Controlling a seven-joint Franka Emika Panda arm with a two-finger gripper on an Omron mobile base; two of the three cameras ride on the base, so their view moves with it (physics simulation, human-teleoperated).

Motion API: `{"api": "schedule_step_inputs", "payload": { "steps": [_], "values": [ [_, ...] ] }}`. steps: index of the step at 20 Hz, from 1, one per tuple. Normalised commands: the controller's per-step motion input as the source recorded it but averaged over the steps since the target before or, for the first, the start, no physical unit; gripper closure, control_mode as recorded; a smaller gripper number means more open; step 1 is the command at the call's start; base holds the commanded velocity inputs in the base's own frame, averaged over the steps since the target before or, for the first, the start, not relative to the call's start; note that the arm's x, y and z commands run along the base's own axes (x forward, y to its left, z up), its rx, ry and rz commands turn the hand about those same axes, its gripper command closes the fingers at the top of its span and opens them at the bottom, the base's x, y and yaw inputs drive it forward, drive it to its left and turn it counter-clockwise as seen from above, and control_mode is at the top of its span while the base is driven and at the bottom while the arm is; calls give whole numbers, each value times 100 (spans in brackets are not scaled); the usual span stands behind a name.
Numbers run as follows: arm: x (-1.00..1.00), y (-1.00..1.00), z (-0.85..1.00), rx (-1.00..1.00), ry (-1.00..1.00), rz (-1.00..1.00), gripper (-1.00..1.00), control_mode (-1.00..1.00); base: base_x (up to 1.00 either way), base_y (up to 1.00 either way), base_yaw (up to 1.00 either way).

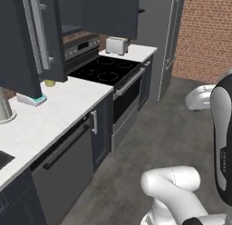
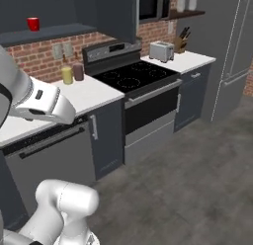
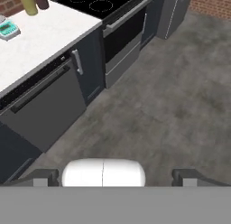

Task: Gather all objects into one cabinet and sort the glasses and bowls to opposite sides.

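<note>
Tool (image 3: 115, 175) wide open, empty, aimed at floor; red cup (image 2: 33, 23) sits on cabinet shelf (image 2: 49, 32), ten o'clock, well apart.

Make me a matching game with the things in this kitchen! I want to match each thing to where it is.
Things:
1. red cup
2. toaster
3. yellow canister
4. knife block

Places:
A. on the counter left of the stove, beside a maroon canister
B. on the counter right of the stove, nearest to it
C. up on the open cabinet shelf
D. at the back of the counter, behind the toaster by the brick wall

Pairs: 1-C, 2-B, 3-A, 4-D
</note>
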Motion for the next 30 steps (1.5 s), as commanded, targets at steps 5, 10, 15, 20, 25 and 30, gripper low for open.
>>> {"api": "schedule_step_inputs", "payload": {
  "steps": [5, 10, 15, 20, 25, 30],
  "values": [
    [0, 0, 0, 0, 0, 0, -100, 100, 100, -48, 3],
    [0, 0, 0, 0, 0, 0, -100, 100, 81, -33, 51],
    [0, 0, 0, 0, 0, 0, -100, 100, 31, -29, 85],
    [0, 0, 0, 0, 0, 0, -100, 100, 16, -19, 95],
    [0, 0, 0, 0, 0, 0, -100, 100, 46, -33, 71],
    [0, 0, 0, 0, 0, 0, -100, 100, 57, -40, 44]
  ]
}}
